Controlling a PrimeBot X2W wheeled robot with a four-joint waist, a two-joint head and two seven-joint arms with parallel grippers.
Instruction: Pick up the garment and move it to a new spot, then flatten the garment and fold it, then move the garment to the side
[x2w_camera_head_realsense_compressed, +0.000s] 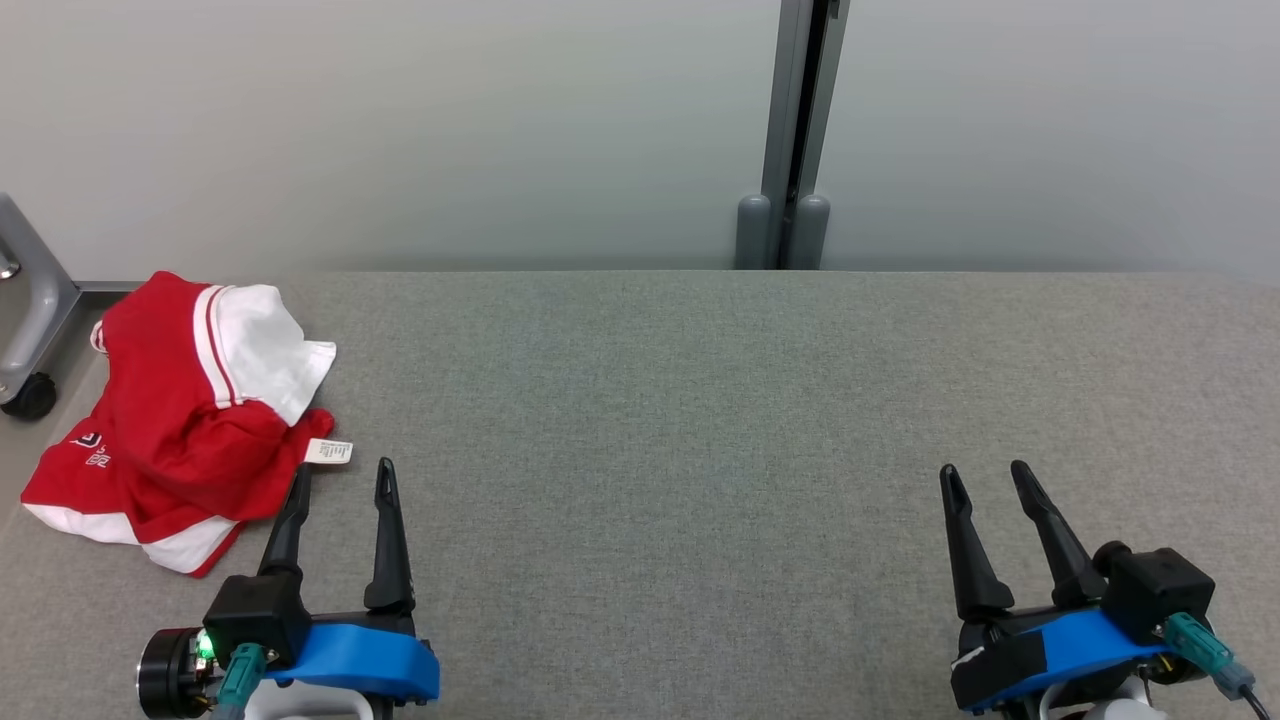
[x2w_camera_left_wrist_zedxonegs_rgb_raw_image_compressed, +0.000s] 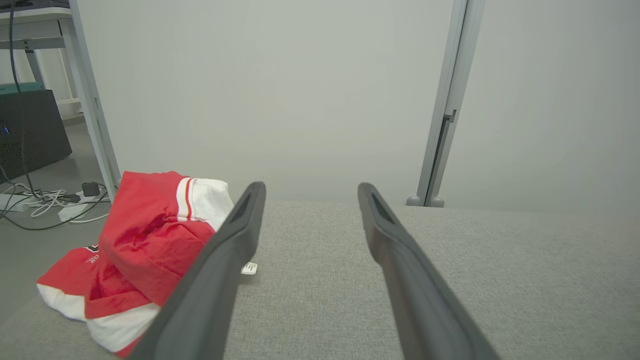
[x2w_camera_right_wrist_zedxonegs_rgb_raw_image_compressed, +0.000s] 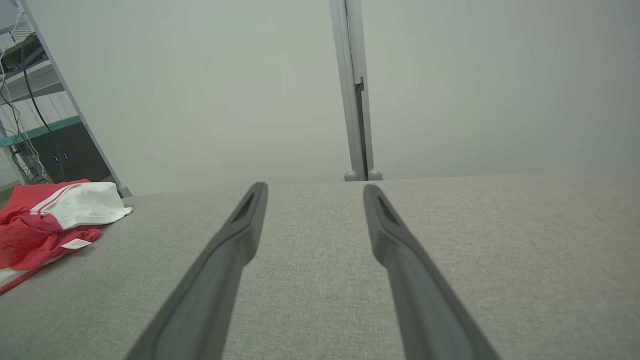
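Grey table (x2w_camera_head_realsense_compressed: 700, 400), crumpled shirt (x2w_camera_head_realsense_compressed: 170, 420) at left edge. Open, empty left gripper (x2w_camera_head_realsense_compressed: 344, 468) n right gripper (x2w_camera_head_realsense_compressed: 984, 468); imo pinch a thick fold.

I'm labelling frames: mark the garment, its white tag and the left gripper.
garment (x2w_camera_head_realsense_compressed: 160, 420), head view, red middle.
white tag (x2w_camera_head_realsense_compressed: 329, 451), head view, its centre.
left gripper (x2w_camera_head_realsense_compressed: 343, 472), head view, midway between fingertips.

Garment (x2w_camera_head_realsense_compressed: 170, 400) – thin red-and-white cloth, creased, faint sheen on the red, with a papery white label (x2w_camera_head_realsense_compressed: 329, 451); table cover (x2w_camera_head_realsense_compressed: 700, 420) – grey woven fabric, matt, coarse-grained; fingers (x2w_camera_left_wrist_zedxonegs_rgb_raw_image_compressed: 400, 260) of left gripper (x2w_camera_head_realsense_compressed: 344, 468) and right gripper (x2w_camera_head_realsense_compressed: 983, 468) look like smooth, matt dark plastic.
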